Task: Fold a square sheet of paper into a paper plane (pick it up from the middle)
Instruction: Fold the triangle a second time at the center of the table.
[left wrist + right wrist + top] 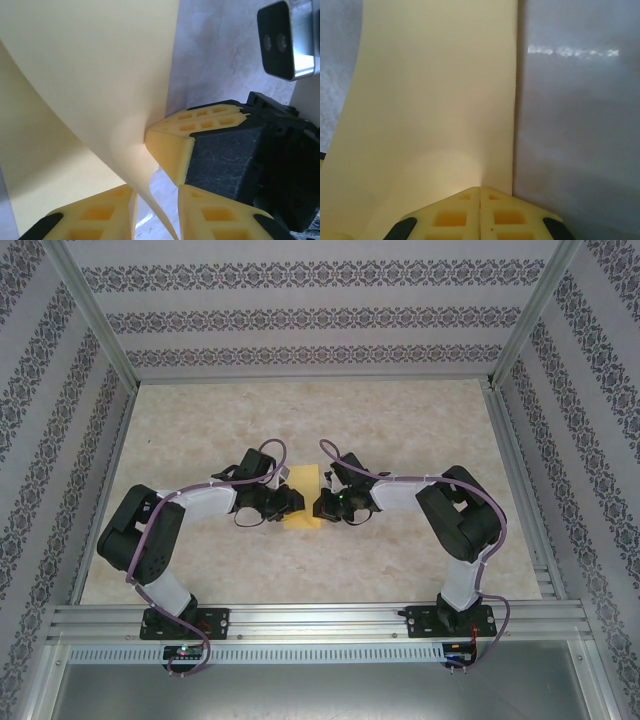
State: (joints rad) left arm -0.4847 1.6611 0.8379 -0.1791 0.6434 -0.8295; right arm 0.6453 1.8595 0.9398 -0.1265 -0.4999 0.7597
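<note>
At the centre of the surface (pixel 400 420), between your arms, the square sheet of paper (pixel 303 502) bows upward; your right fingers (pixel 455 215) clench its edge, while your left fingers (pixel 95 217) stand parted around it.

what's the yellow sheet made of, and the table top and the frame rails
yellow sheet: thin matte paper, apparently; it bends in soft curves without glare.
table top: beige marbled, glossy, perhaps laminate or stone; it mirrors light.
frame rails: silver slotted metal, probably brushed aluminium.
</note>
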